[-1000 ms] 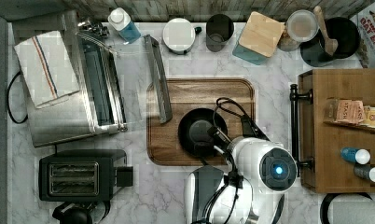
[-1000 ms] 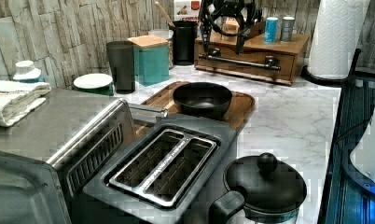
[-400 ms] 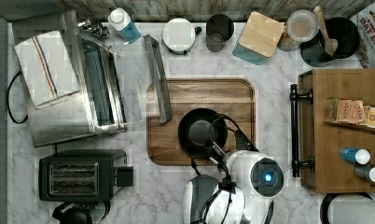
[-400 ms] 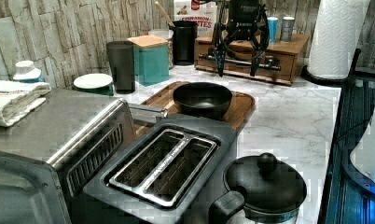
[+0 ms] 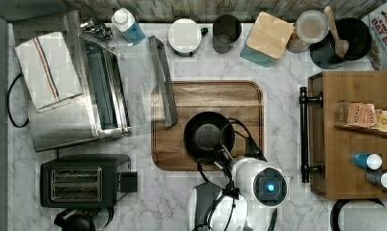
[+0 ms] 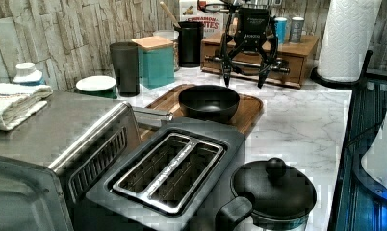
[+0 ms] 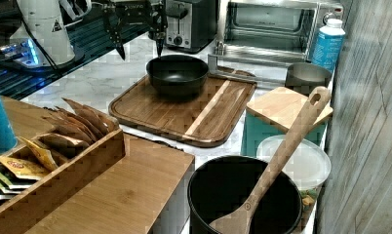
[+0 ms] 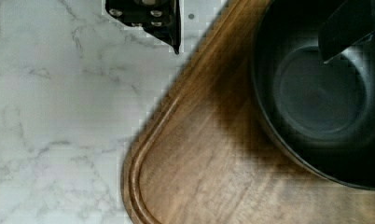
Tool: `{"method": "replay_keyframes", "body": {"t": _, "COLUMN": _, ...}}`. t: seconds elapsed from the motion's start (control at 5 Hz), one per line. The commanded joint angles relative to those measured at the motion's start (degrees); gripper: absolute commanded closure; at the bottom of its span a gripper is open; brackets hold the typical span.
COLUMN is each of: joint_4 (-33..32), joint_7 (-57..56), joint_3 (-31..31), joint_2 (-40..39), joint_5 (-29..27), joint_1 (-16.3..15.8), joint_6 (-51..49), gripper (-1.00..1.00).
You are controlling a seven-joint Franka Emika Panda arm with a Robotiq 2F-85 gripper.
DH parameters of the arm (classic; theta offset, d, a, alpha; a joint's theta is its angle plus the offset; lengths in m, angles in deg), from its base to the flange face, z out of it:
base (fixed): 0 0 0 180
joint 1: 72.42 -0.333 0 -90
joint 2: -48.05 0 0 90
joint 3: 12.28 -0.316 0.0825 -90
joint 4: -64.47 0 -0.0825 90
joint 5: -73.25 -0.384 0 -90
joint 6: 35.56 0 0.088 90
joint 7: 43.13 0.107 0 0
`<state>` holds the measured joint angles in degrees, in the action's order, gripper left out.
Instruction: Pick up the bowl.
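Marble counter [image 5: 283,120] is carrying a wooden board [image 5: 206,98]; the bowl [image 5: 208,134] is sitting near the board's middle in the top view. It is looking rigid, light and slick, so its rim is likely the best hold. Beyond, the gripper [image 6: 244,77] is hovering above, fingers spread wide, pointing downward.

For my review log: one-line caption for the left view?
Open gripper hangs above the black bowl on the wooden board.
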<state>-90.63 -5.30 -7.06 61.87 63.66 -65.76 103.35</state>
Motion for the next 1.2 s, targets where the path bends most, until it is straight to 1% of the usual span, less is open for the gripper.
{"method": "replay_keyframes", "body": {"t": 0.2, "joint_4": 0.39, "joint_7": 2.60, "joint_3": -0.38, "joint_2": -6.03, "joint_5": -3.30, "joint_1": -1.31, "joint_6": 4.01, "gripper": -1.00}}
{"method": "replay_keyframes", "body": {"t": 0.4, "joint_4": 0.53, "joint_7": 2.23, "joint_3": 0.01, "joint_2": -6.83, "joint_5": -3.62, "joint_1": -1.43, "joint_6": 6.21, "gripper": -1.00}}
{"method": "replay_keyframes", "body": {"t": 0.6, "joint_4": 0.67, "joint_7": 4.17, "joint_3": -0.26, "joint_2": -6.40, "joint_5": -2.94, "joint_1": -0.89, "joint_6": 7.42, "gripper": 0.65}}
{"method": "replay_keyframes", "body": {"t": 0.8, "joint_4": 1.18, "joint_7": 3.61, "joint_3": 0.08, "joint_2": -6.60, "joint_5": -3.51, "joint_1": -0.70, "joint_6": 6.92, "gripper": 1.00}}
{"method": "replay_keyframes", "body": {"t": 1.2, "joint_4": 2.30, "joint_7": 2.34, "joint_3": -0.32, "joint_2": -7.58, "joint_5": -4.40, "joint_1": -0.92, "joint_6": 6.27, "gripper": 1.00}}
